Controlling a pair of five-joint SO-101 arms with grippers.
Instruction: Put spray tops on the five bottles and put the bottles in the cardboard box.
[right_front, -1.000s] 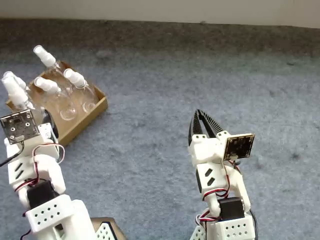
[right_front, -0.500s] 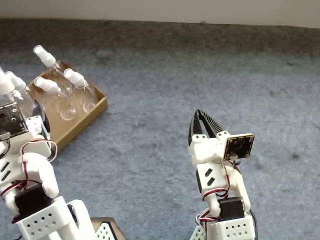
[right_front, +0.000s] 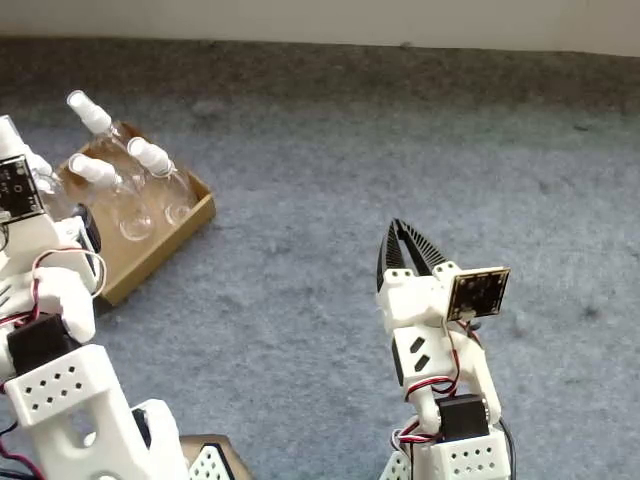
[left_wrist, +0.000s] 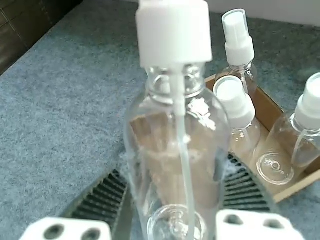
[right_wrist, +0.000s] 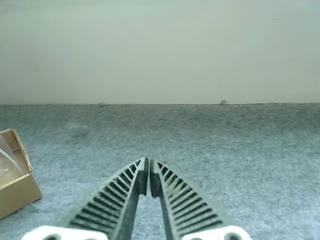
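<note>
Your left gripper (left_wrist: 175, 167) is clenched on a clear round-shouldered bottle (left_wrist: 175, 125); its black ribbed fingers (left_wrist: 102, 200) press on either side of the lower body. A smooth white cylindrical spray top (left_wrist: 173, 32) sits on the bottle's neck; a thin translucent dip tube (left_wrist: 182, 150) runs down inside the glossy wall. The held bottle is close to the shallow brown cardboard box (right_front: 190, 215); whether it is over the box or beside it, you cannot tell. More clear bottles (right_front: 140, 200) stand upright side by side in that box, each with a white ridged spray top and a round base. The box rests on a grey felt-like carpet (right_front: 330, 180) with a rough, speckled nap. Your right gripper (right_front: 398, 228) hangs above bare carpet, well apart from the box; its tapering ribbed fingers (right_wrist: 125, 195) are pressed together at the tips, grasping nothing. A plain pale wall (right_wrist: 160, 50) rises behind the carpet.
</note>
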